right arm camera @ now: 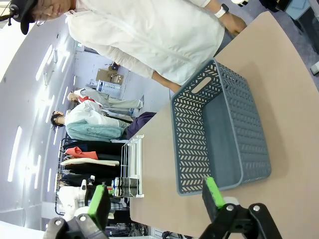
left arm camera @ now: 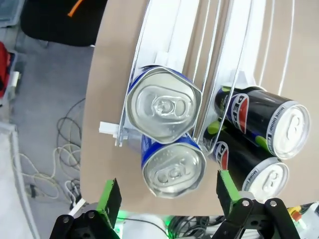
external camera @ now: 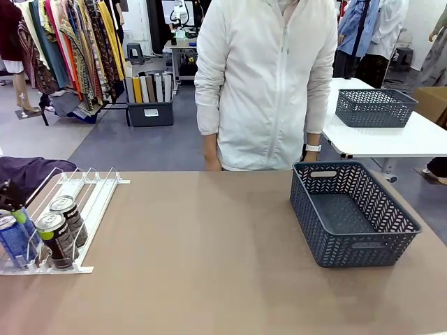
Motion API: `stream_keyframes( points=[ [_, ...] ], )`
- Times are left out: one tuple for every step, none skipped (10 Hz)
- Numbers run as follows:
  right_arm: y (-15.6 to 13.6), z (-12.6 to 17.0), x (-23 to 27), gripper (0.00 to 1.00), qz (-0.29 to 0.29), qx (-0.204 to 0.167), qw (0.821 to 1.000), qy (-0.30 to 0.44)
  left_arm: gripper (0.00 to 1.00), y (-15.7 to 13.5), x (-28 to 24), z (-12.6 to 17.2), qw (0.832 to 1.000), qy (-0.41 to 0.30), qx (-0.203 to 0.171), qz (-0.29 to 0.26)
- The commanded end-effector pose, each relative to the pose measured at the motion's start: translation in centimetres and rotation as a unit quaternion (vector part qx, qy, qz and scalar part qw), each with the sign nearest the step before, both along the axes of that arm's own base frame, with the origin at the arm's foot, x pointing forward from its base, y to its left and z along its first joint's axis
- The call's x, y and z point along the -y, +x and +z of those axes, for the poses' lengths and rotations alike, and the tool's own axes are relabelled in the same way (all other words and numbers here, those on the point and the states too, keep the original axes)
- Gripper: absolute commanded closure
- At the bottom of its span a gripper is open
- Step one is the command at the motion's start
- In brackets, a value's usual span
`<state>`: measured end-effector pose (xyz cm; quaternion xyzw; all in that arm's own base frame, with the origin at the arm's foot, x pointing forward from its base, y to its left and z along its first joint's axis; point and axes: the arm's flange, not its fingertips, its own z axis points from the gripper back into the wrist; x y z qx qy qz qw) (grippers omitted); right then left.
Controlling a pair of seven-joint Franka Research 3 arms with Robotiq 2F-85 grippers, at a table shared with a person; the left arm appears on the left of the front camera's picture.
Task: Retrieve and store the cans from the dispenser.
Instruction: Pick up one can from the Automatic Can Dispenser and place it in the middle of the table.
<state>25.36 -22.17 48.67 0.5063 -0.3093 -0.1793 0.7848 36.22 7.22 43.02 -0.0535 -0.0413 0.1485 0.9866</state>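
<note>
Cans: four, slim, silver-topped, bunched at the low near end of the dispenser.
- Make-up: two blue cans stand one just behind the other in the lane nearest the counter's left edge. Two black cans with green marks touch each other in the next lane.
- Location: left side of the counter, with the dispenser's low end close to the near left corner.
- Clearance: broad bare counter lies between the dispenser and the grey lattice basket at right. The upper rail lanes are bare. A person stands at the far edge.
- Left tool: hangs above the blue cans, pointing down, green pads spread wide, grasping nothing.
- Right tool: released, jaws apart, held above the counter facing the basket.
</note>
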Motion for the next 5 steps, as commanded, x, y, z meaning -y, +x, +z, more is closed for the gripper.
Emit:
stream_keyframes(
  points=[
    [0.2,0.2,0.1,0.0,-0.001,0.016,1.0,0.005,0.0,0.8,0.5,-0.5,1.0,-0.001,-0.007,-0.001],
    [0.2,0.2,0.1,0.0,-0.001,0.016,1.0,0.005,0.0,1.0,0.3,-0.8,1.0,0.001,-0.005,-0.001],
    [0.2,0.2,0.1,0.0,-0.001,0.016,1.0,0.005,0.0,1.3,0.2,-1.2,1.0,0.003,-0.004,0.003],
    [0.2,0.2,0.1,0.0,-0.001,0.016,1.0,0.005,0.0,1.6,0.2,-1.7,1.0,0.0,-0.008,0.003],
    [0.2,0.2,0.1,0.0,-0.001,0.016,1.0,0.005,0.0,1.6,0.3,-1.9,1.0,0.003,-0.013,0.003]
  ],
)
